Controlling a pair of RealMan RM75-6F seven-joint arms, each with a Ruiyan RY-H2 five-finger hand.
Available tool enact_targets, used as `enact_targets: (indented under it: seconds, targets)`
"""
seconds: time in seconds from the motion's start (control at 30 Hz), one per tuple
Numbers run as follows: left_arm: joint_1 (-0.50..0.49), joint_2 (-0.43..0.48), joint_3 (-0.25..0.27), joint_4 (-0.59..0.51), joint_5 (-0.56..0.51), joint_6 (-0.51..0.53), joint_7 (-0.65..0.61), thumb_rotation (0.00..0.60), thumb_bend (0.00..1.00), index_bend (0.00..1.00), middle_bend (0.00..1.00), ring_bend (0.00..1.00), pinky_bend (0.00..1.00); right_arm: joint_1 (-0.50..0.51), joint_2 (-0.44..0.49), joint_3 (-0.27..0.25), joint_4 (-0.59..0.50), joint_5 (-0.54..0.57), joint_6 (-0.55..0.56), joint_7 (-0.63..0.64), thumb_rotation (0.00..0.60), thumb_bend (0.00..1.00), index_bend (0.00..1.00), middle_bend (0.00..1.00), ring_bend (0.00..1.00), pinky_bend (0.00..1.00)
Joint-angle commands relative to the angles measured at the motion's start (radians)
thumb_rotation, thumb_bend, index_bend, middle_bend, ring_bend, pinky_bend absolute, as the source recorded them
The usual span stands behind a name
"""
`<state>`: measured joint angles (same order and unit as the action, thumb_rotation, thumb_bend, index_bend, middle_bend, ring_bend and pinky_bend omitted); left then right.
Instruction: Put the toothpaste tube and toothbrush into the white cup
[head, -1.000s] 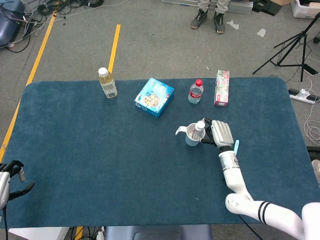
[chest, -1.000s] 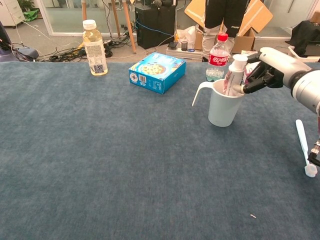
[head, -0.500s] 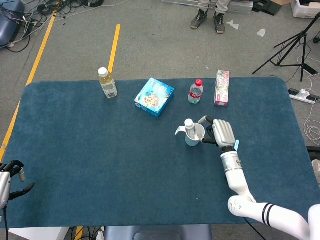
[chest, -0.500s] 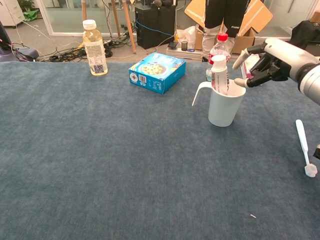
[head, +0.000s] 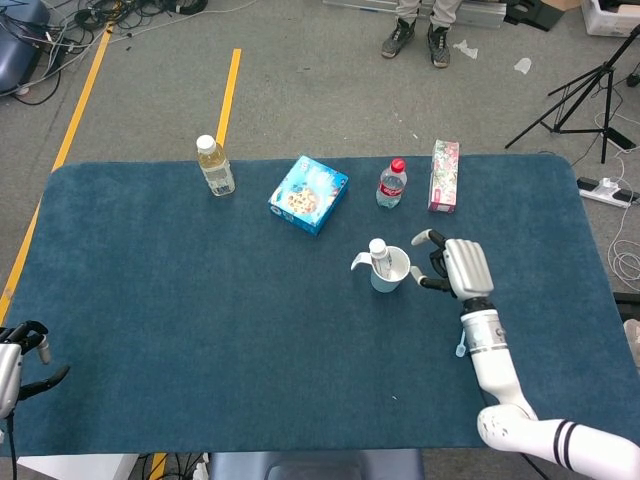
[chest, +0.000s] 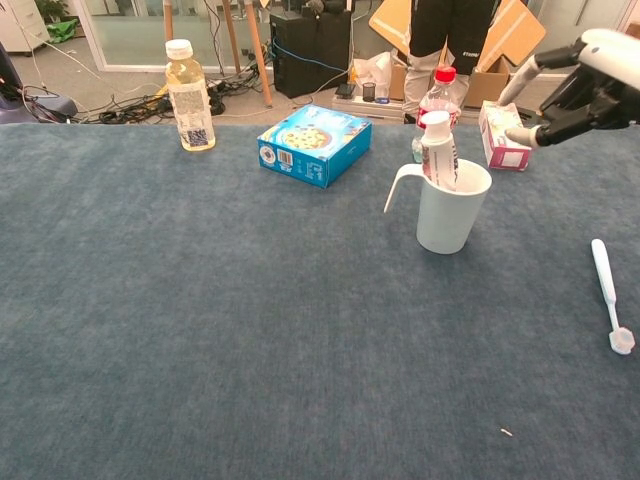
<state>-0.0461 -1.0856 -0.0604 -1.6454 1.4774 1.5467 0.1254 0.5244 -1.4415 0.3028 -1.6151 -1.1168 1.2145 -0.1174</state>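
The white cup (head: 388, 269) (chest: 450, 207) stands right of the table's middle, handle to the left. The toothpaste tube (head: 379, 256) (chest: 438, 150) stands inside it, cap up, leaning toward the left rim. A pale blue toothbrush (chest: 608, 295) lies flat on the cloth to the right of the cup; in the head view only its tip (head: 460, 349) shows beside my right forearm. My right hand (head: 461, 268) (chest: 583, 78) hovers right of the cup, fingers spread, holding nothing. My left hand (head: 22, 358) hangs off the table's front left corner, its dark fingers loosely apart.
Along the far side stand a yellow drink bottle (head: 215, 166), a blue snack box (head: 309, 194), a red-capped cola bottle (head: 391, 183) and a pink carton (head: 444, 176). The blue cloth table (head: 200, 330) ends near my right forearm.
My right hand let go of the toothpaste tube, which dropped upright into the cup. The hand then opened and drew away to the right and up.
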Motion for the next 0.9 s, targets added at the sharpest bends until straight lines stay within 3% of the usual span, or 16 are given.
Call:
enact_targets:
  seconds: [0.03, 0.2, 0.37, 0.57, 0.9]
  targets:
    - [-0.001, -0.002, 0.001, 0.000, -0.001, -0.002, 0.005, 0.600, 0.00, 0.68, 0.41, 0.46, 0.35, -0.067, 0.159, -0.060, -0.147, -0.096, 0.030, -0.010, 0.600, 0.19, 0.43, 1.00, 1.00, 1.00]
    - [-0.002, -0.007, 0.002, -0.001, 0.000, -0.005, 0.016, 0.600, 0.00, 0.68, 0.41, 0.46, 0.35, -0.124, 0.353, -0.148, -0.284, -0.153, -0.004, -0.055, 0.600, 0.29, 0.43, 1.00, 1.00, 1.00]
    - [-0.003, -0.009, 0.002, 0.000, -0.003, -0.007, 0.020, 0.600, 0.00, 0.68, 0.41, 0.46, 0.35, -0.167, 0.447, -0.217, -0.359, -0.132, -0.027, -0.115, 0.600, 0.41, 0.43, 1.00, 1.00, 1.00]
    - [-0.004, -0.010, 0.003, 0.000, -0.003, -0.010, 0.020, 0.600, 0.00, 0.68, 0.41, 0.46, 0.35, -0.192, 0.473, -0.268, -0.380, -0.036, -0.071, -0.152, 0.600, 0.56, 0.40, 1.00, 1.00, 1.00]
    - [-0.005, -0.008, 0.003, -0.001, -0.003, -0.011, 0.016, 0.600, 0.00, 0.68, 0.41, 0.46, 0.35, -0.190, 0.477, -0.306, -0.375, 0.157, -0.172, -0.166, 0.600, 0.64, 0.32, 1.00, 1.00, 1.00]
